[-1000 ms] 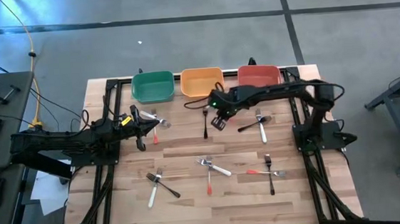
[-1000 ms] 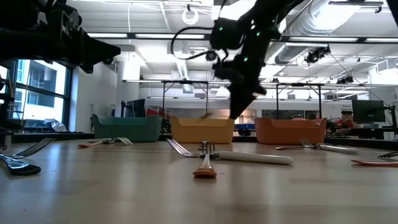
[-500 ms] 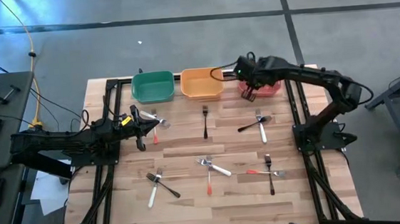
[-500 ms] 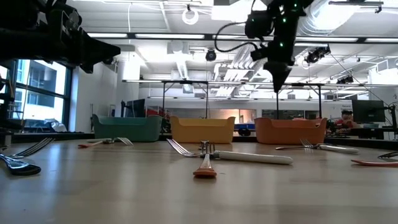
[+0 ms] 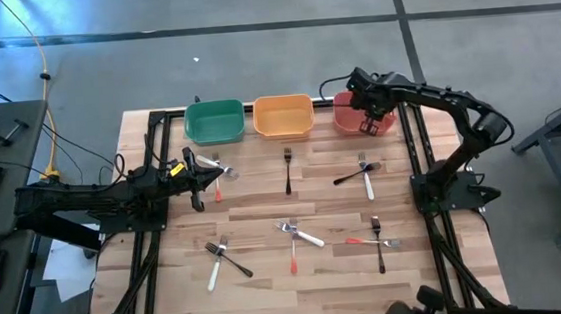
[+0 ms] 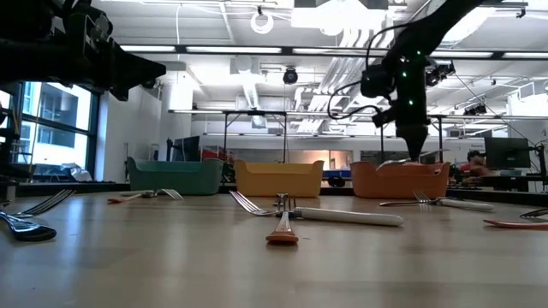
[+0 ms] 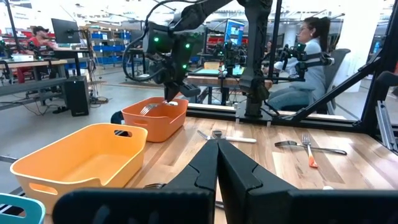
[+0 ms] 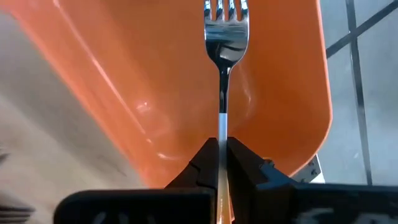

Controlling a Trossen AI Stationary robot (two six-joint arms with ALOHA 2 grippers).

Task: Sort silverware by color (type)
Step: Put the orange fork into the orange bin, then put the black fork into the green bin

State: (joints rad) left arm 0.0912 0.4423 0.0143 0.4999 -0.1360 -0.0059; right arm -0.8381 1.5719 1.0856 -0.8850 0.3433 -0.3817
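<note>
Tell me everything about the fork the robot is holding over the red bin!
The fork is slim, shiny metal, with four short tines, a rounded neck and a thin straight white handle. The right hand is shut on the handle, so the fork points straight out from the fingers. It hangs in the air over the red bin, its head above the bin's bare inside. From the low view the head peeks just above the rim. Only the fingers touch it.
</note>
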